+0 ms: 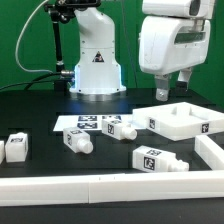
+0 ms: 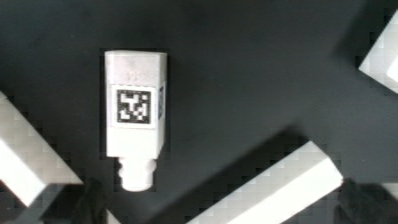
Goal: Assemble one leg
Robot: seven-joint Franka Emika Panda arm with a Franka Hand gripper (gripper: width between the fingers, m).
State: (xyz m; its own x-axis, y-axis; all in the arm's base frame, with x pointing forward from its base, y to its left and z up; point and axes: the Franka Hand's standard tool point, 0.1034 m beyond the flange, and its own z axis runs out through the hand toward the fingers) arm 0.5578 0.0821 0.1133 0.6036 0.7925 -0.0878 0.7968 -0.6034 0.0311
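On the matte black table [image 2: 249, 60], a blocky white plastic leg [image 2: 135, 105] with rounded tip, beneath empty, wide-apart jaws.

Single arm. The arm base [image 1: 97, 62] sits upper centre of the exterior frame, with the links rising out past the top edge. The hand housing [image 1: 172, 40] shows at upper right, pointing down and slightly tilted. Below it the gripper [image 1: 173, 91] hangs in the air, jaws spread, nothing between them. One fingertip [image 1: 160, 95] sits lower in frame than the other. In the wrist view the fingers are blurred but visible at the bottom edge.
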